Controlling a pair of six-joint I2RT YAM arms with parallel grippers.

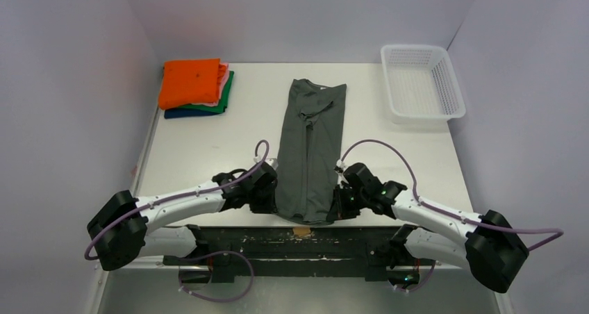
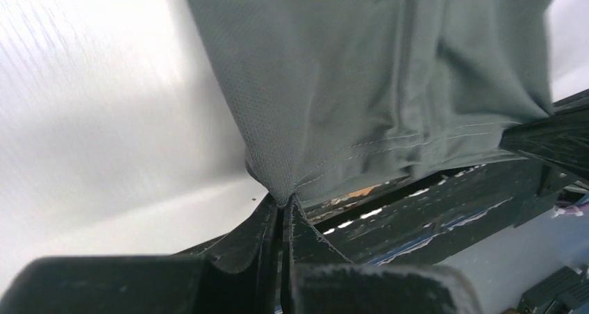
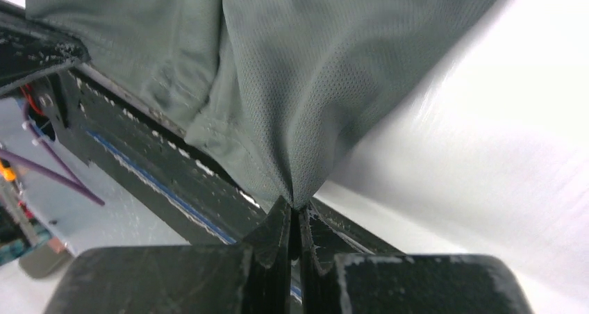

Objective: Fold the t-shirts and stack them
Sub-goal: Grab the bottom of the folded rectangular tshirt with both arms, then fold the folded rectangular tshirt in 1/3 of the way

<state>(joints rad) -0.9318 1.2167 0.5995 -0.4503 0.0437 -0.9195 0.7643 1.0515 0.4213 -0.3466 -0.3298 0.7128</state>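
Left gripper (image 2: pixel 283 206) and right gripper (image 3: pixel 295 210) each pinch a hem corner of the narrow-folded charcoal-grey cloth t-shirt (image 1: pixel 312 140) stretched between them.

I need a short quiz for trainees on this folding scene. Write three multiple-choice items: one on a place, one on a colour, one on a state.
1. Where on the table is the white mesh basket?
A. Far right corner
B. Far left corner
C. Near edge, between the arms

2. What colour tops the folded stack?
A. Green
B. Orange
C. Dark blue

3. What state are the left hand and right hand in?
A. Both open
B. Both shut on the grey t-shirt
C. One open, one shut

Answers:
1 A: the top view shows it at the far right.
2 B: the orange shirt lies uppermost.
3 B: each wrist view shows the cloth pinched at a near hem corner.
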